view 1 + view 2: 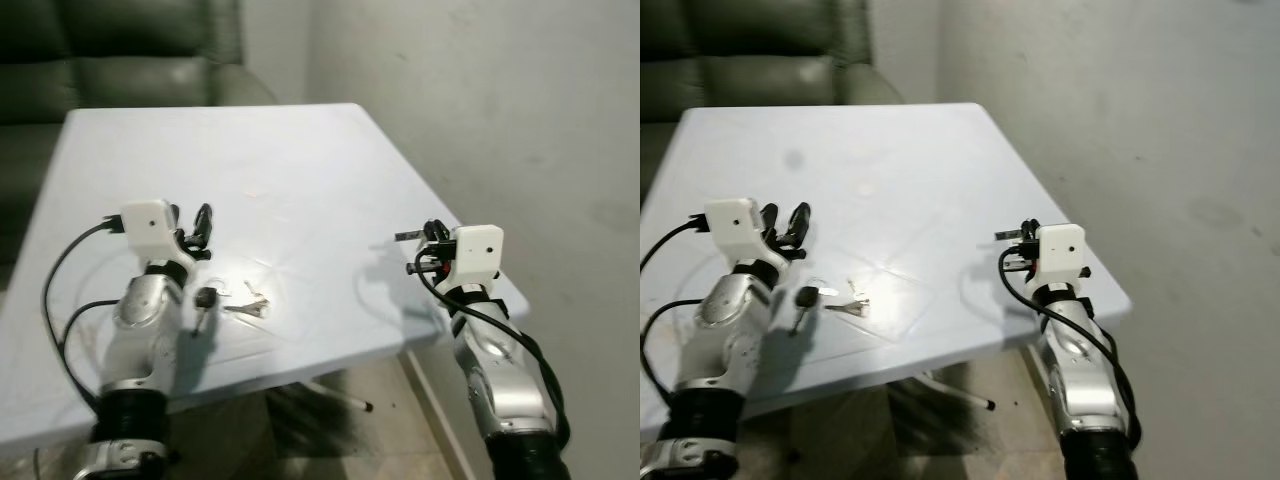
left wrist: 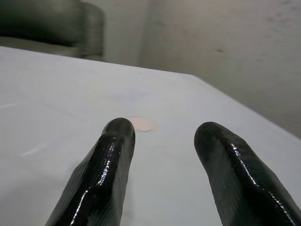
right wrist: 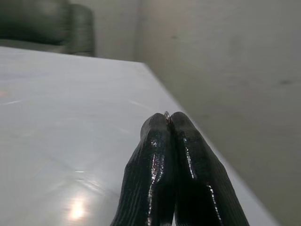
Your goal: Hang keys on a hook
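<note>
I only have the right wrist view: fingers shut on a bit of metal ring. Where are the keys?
Observer: The keys lie on the table, beside the left arm.
Operator: Is the left gripper holding anything?
Observer: No. The left gripper is open above the table, with nothing between its fingers.
Operator: Is my ring near those keys?
Observer: No. The right gripper with the ring is at the table's right edge, apart from the keys.
</note>
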Controlling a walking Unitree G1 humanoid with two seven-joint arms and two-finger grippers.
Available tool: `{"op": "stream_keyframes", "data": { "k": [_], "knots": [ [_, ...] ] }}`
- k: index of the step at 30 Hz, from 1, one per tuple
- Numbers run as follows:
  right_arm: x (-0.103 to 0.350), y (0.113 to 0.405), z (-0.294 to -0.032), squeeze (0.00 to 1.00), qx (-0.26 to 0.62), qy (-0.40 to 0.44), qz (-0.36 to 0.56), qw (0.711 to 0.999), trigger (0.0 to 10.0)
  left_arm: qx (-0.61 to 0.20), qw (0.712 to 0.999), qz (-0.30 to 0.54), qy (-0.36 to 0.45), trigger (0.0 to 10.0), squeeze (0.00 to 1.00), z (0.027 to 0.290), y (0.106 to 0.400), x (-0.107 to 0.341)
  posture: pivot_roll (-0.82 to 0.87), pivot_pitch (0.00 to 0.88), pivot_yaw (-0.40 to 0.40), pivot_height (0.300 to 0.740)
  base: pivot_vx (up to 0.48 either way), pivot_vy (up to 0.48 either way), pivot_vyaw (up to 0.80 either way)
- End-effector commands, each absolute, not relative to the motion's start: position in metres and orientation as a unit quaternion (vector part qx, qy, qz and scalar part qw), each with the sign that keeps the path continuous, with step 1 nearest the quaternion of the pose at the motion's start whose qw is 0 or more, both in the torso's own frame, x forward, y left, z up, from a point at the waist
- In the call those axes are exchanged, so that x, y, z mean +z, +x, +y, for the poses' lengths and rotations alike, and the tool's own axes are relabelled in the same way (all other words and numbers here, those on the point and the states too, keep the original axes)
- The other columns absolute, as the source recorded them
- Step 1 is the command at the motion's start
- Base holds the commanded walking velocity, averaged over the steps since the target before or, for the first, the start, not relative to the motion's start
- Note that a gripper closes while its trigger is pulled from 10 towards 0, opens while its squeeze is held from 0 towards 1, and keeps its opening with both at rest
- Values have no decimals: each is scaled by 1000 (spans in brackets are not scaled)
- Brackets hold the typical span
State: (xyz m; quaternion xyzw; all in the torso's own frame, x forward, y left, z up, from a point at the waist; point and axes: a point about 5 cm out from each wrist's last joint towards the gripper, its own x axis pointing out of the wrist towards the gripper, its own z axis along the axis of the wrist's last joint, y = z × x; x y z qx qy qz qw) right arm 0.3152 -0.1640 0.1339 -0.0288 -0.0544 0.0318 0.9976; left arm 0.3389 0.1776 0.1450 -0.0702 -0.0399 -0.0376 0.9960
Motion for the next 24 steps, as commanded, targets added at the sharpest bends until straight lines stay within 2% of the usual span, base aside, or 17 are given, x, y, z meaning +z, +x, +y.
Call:
{"op": "stream_keyframes", "data": {
  "k": [1, 16, 22, 24],
  "knots": [
    [137, 317, -164, 0, 32, -30, -58, 997, 10000, -29, 997, -36, -62, 10000, 0, 182, 341, 147, -98, 0, -57, 740, 0, 0, -731],
    [136, 316, -164, 0, 32, -34, -55, 997, 10000, -41, 996, -45, -57, 10000, 0, 178, 342, 148, -101, 0, -53, 740, 0, 0, -732],
    [136, 316, -163, 0, 33, -34, -54, 997, 10000, -37, 997, -41, -61, 10000, 0, 179, 342, 146, -98, 0, -56, 740, 0, 314, -731],
    [134, 315, -163, 0, 34, -36, -52, 997, 10000, -35, 997, -43, -56, 10000, 0, 180, 341, 146, -97, 0, -58, 740, 0, 0, -731]
  ]
}}
